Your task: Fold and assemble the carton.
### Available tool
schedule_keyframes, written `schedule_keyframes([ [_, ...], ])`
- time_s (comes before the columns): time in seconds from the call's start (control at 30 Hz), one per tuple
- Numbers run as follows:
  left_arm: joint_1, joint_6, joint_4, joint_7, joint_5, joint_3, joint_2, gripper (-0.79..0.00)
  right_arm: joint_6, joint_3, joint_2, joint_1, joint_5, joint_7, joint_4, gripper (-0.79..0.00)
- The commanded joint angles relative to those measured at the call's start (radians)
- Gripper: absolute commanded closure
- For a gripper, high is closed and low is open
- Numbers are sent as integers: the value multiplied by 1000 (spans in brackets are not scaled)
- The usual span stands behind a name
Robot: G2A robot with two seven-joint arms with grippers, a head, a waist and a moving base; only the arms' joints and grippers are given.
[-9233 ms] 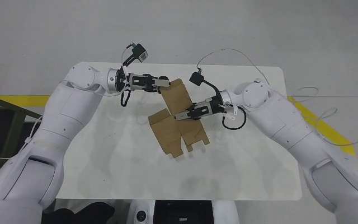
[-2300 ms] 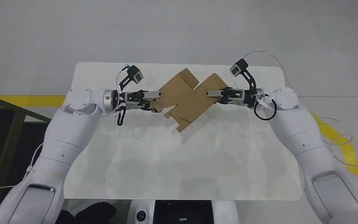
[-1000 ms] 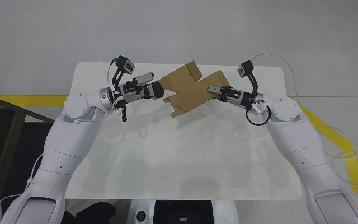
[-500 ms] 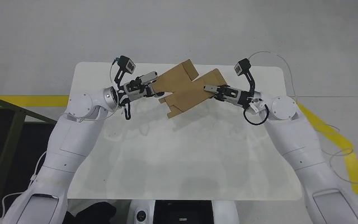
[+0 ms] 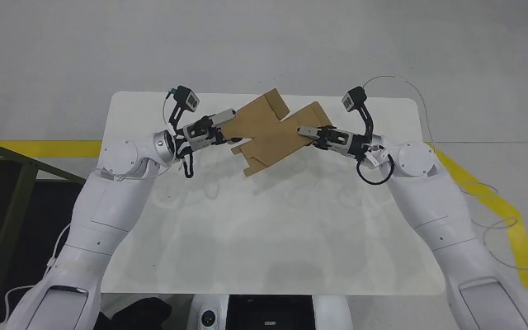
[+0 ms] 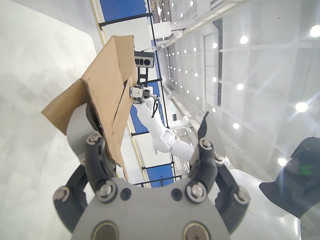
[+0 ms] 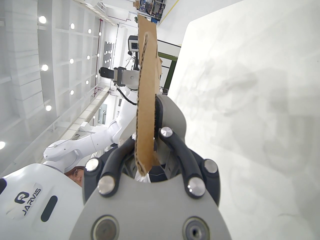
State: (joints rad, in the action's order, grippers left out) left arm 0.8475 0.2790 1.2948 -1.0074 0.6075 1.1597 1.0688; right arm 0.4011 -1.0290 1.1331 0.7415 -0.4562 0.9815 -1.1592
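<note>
Brown cardboard carton (image 5: 271,132), partly unfolded, hangs tilted above the far part of my white surface (image 5: 272,247), between both arms. My right claw (image 5: 307,132) is clenched on the carton's right edge. My left claw (image 5: 226,126) is spread wide at the left flap: one finger (image 6: 77,126) lies against the cardboard, the other stands well apart from it.
</note>
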Motion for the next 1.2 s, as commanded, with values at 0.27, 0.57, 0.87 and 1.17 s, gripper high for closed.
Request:
schedule_keyframes([
  [0.27,-1,-19,-11,-10,-40,7,0,-379,-1,-2,5,-1,17,1,3,0],
  [0.57,-2,-35,-13,-13,-109,13,-4,-431,-4,-8,7,-1,38,4,5,0],
  [0.87,-3,-46,-22,-24,-138,6,-3,-160,-5,-13,9,1,52,6,0,0],
  [1.17,-12,-56,-48,-23,-147,-2,1,-148,-3,-18,11,2,64,8,-5,0],
])
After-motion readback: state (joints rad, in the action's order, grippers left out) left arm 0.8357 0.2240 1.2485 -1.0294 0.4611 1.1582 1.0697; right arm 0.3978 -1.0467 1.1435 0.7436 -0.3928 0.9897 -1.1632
